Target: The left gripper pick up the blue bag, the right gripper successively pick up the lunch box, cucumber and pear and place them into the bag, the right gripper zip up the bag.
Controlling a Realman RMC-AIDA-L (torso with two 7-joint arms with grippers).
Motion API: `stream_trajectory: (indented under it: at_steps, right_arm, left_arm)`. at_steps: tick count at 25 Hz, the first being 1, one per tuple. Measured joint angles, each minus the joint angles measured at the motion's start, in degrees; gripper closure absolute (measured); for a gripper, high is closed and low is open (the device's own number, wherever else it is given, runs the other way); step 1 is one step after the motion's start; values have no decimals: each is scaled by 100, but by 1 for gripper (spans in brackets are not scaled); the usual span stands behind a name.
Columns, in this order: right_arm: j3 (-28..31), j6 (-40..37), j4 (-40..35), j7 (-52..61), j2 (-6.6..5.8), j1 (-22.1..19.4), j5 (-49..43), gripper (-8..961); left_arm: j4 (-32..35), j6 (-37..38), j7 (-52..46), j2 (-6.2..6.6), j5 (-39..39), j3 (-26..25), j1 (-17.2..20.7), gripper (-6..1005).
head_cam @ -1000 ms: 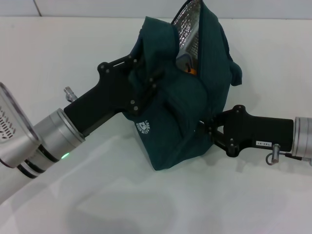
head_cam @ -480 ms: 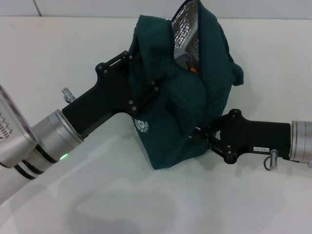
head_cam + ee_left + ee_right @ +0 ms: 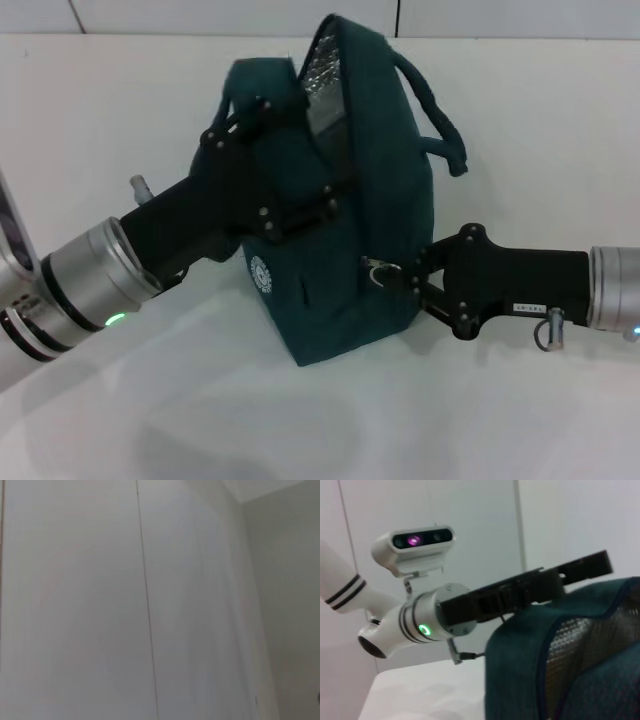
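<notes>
Teal blue bag (image 3: 375,250) between both end effectors

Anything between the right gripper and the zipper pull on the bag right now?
Nothing. In the head view the right gripper reaches the metal ring pull on the side of the blue bag, its fingertips at the ring with no gap showing.

The dark teal blue bag (image 3: 345,230) is standing upright on the table (image 3: 520,150), its top gaping partly open, showing silver foil lining.
</notes>
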Motion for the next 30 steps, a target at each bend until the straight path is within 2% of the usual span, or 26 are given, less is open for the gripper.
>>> stream_trajectory:
  at_steps: [4,11,18,23,30]
  right_arm:
    - [-46,-28,-2,-32,2,44,6,944]
    - [-207,-118,-52,-128,2,57,19,944]
    - [-798,-218,-206,-484,2,167,294,944]
    - [-1568,121,-267,-1228,2,297,1283,944]
    - [-2464,1011,-422,-2538,2,223,3081,944]
  left_arm:
    - [-18,-85,-15,-10,-68,-58,86,111]
    - [63,27,23,6,-248,-60,160,107]
    - [159,183,156,13,-556,-60,437,108]
    - [166,284,216,14,-769,-60,657,108]
    - [167,340,300,19,-1198,-61,1017,109]
